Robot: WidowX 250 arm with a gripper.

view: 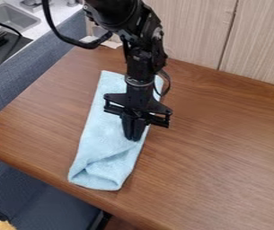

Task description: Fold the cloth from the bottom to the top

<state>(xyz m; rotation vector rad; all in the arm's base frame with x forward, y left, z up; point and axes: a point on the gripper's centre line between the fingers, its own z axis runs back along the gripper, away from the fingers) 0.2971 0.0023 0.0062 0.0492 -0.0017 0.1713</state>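
1. The bench (pixel 223 148) carries everything here, its brown top running out to a front edge near the cloth's lower end
2. The arm (pixel 140 67) hangs down from the top of the view, upright over the cloth's middle, crossing its upper part
3. The cloth (pixel 100 130) lies on the bench as a long, narrow light-blue strip, left of centre. Its long axis runs from the top of the view, by the wall panels (pixel 193 31), down and a little left to the front edge; the short ends face those two ways. It should handle as light, soft and limp, neither fragile nor slippery, so it will sag and crease rather than swing over as one piece
4. The lower end (pixel 100 180) looks loosely layered, with a slanting crease above it. For a bottom-to-top fold, this seems the place to take hold: near the middle of the short edge, through all layers, or the upper one may slide off alone
5. The jaws are together, tips down at the cloth's right side, about halfway along; whether they pinch any fabric, I cannot tell
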